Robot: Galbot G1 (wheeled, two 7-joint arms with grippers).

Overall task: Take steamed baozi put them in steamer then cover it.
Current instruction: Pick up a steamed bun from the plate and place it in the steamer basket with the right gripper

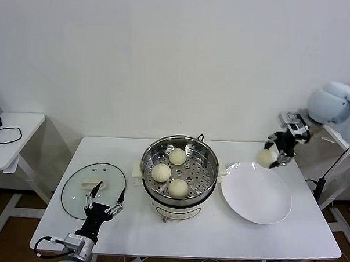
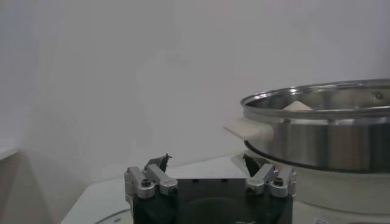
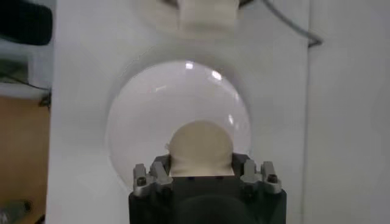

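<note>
From the head camera, three round cream-white baozi [image 1: 169,172] sit in the shiny steel steamer [image 1: 207,174]. The right gripper [image 1: 271,156] holds a fourth above the flat white plate [image 1: 259,199]. In the left wrist view, the left gripper [image 2: 208,171] is spread wide, empty. In the right wrist view, the bun sits clamped over the plate.

glass lid [image 1: 93,189] flat on table [image 1: 228,238] | white plate [image 1: 256,199] bare

Head camera looks down on the table [image 1: 217,237] (wrist cameras sit close, sharing its steamer [image 1: 180,166]).
</note>
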